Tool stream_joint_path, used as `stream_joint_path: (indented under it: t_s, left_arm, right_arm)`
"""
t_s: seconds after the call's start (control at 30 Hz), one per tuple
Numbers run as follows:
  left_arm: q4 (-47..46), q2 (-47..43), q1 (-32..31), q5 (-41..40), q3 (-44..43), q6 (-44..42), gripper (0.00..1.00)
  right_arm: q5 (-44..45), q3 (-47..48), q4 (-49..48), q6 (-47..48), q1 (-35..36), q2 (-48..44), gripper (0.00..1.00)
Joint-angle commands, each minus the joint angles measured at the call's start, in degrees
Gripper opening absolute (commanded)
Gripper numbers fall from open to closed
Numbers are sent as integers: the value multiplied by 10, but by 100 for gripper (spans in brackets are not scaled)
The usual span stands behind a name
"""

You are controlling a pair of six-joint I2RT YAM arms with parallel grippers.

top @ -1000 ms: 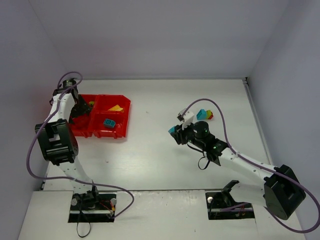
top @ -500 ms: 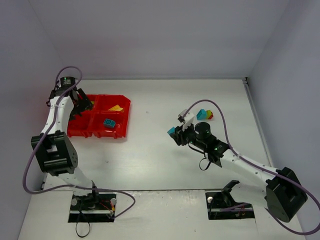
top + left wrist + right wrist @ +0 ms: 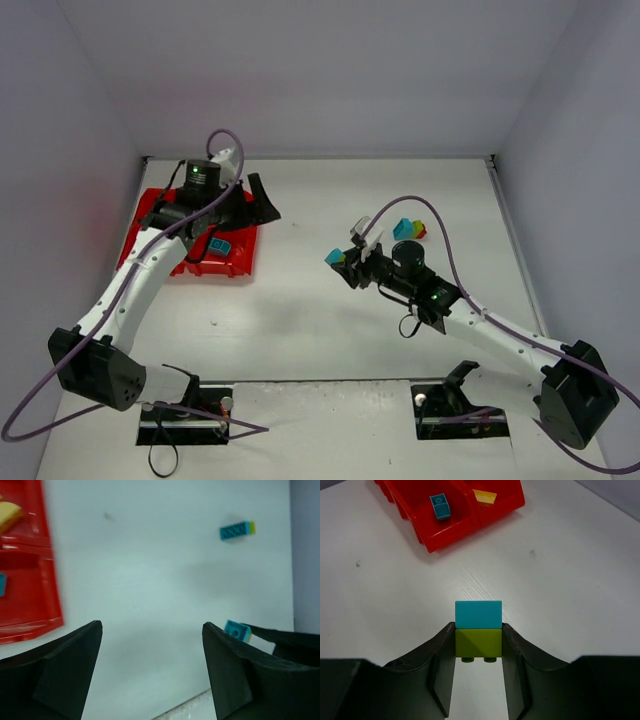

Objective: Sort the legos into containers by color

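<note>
In the right wrist view my right gripper (image 3: 478, 630) is shut on a lime green lego (image 3: 478, 642) with a teal lego (image 3: 478, 614) stuck to its far side. It hangs above the table right of centre (image 3: 345, 262). The red tray (image 3: 232, 268) of containers lies at the back left. One compartment holds a teal lego (image 3: 440, 506), its neighbour a yellow one (image 3: 484, 496). My left gripper (image 3: 264, 200) stands open and empty over the tray's right edge (image 3: 152, 627). The arm hides much of the tray from above.
A small pile of teal, red and yellow legos (image 3: 408, 229) lies on the table at the back right. The left wrist view shows a teal brick with a yellow-green end (image 3: 237, 530) there. Walls close in at the back and sides.
My left arm has swung from the tray's far-left corner across to its right edge, its jaws opening wider. My right gripper has drifted slightly left with its bricks.
</note>
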State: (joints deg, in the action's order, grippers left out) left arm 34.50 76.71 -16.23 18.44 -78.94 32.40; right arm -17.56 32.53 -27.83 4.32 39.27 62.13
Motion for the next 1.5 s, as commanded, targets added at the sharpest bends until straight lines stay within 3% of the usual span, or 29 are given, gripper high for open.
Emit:
stream_joint_path:
  t_s: [0.0,0.3,0.77,0.93,1.0,1.03,1.1,1.17,1.2,1.27,1.33,1.4,1.47]
  left_arm:
    - [-65,-4,-41,87,4,21,74]
    - [-126,13,-128,136,25,36,75]
    - [-122,41,-159,138,46,31,75]
    - [-131,51,-164,148,48,34,69]
    - [-139,54,-165,153,50,39,62]
    - [-150,54,-165,169,52,45,53]
    - [-157,54,-166,173,53,49,50]
    - [-166,55,-166,186,55,52,35]
    - [-166,53,-166,188,55,53,18]
    - [-166,50,-166,185,56,53,7]
    - [-167,47,-166,187,56,55,1]
    - [-170,46,-166,192,57,58,0]
    - [-172,43,-166,196,58,59,0]
  right_arm:
    - [-24,53,-40,29,11,5,0]
    - [-28,94,-26,61,40,38,1]
    - [-27,104,-29,68,43,42,0]
    - [-27,102,-31,67,43,40,0]
    - [-25,99,-32,66,43,38,0]
    - [-24,96,-35,64,43,34,0]
    - [-24,93,-38,64,43,33,0]
    - [-21,91,-39,64,43,32,1]
    - [-19,90,-39,64,43,32,1]
    - [-15,88,-38,65,43,31,2]
    - [-11,86,-35,65,43,32,9]
    - [-7,83,-31,64,43,33,27]
    - [-2,82,-28,63,43,34,33]
